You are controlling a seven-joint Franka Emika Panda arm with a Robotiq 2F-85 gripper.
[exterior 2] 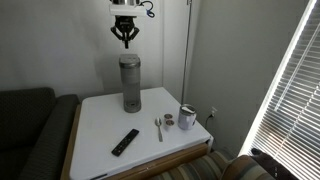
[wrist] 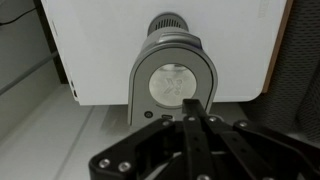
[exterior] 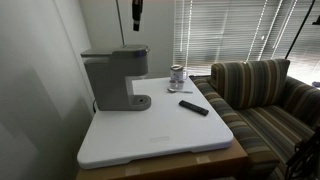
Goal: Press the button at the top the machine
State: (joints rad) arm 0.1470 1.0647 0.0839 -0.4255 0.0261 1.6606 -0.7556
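The grey machine point(exterior: 113, 78) stands upright at the back of the white table, and both exterior views show it point(exterior 2: 130, 83). My gripper point(exterior 2: 125, 41) hangs well above its top with the fingers together and nothing in them; it also shows at the top edge of an exterior view point(exterior: 136, 12). In the wrist view I look straight down on the machine's round head point(wrist: 172, 82). Two small dark buttons point(wrist: 150, 115) sit on its top near my shut fingertips point(wrist: 193, 103).
A black remote point(exterior 2: 125, 141), a spoon point(exterior 2: 158, 127) and a white mug point(exterior 2: 187, 117) lie on the white table point(exterior 2: 95, 125). A striped sofa point(exterior: 265, 95) stands beside it. Window blinds point(exterior: 225, 30) are behind.
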